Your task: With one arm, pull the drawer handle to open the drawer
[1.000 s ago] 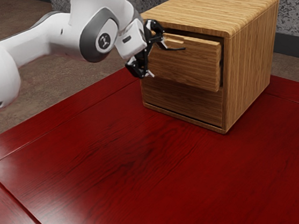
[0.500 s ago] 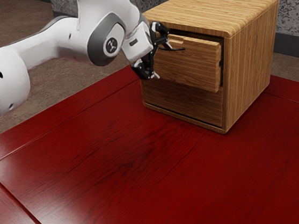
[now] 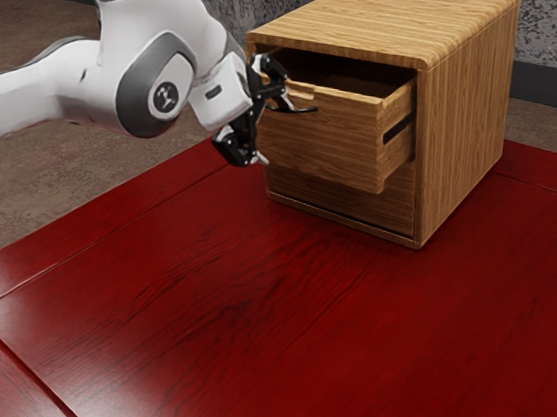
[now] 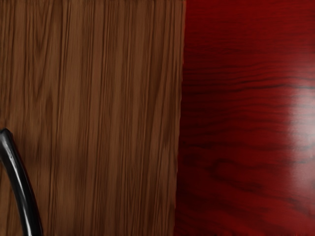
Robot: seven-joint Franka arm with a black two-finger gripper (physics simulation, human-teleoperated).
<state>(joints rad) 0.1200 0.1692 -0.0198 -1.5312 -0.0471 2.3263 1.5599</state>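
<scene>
The wooden cabinet (image 3: 462, 99) stands at the back of the red table. Its upper drawer (image 3: 332, 139) is pulled partly out, with a dark gap showing above its front. The thin black handle (image 3: 298, 106) curves off the drawer front. My gripper (image 3: 261, 114) is at the handle's end, open, with one finger above and one finger below the handle's height. In the wrist view the drawer front (image 4: 88, 118) is close up and the black handle (image 4: 19, 191) curves past just under my hand.
The red wooden table (image 3: 275, 329) stretches out in front of the cabinet, and it also shows beside the drawer front as a red table surface (image 4: 246, 118). A shut lower drawer (image 3: 345, 201) sits under the open one. Brown floor lies beyond the table's edge.
The upper drawer has slid further out of the cabinet toward the exterior view's left. My hand and arm moved back the same way with the handle.
</scene>
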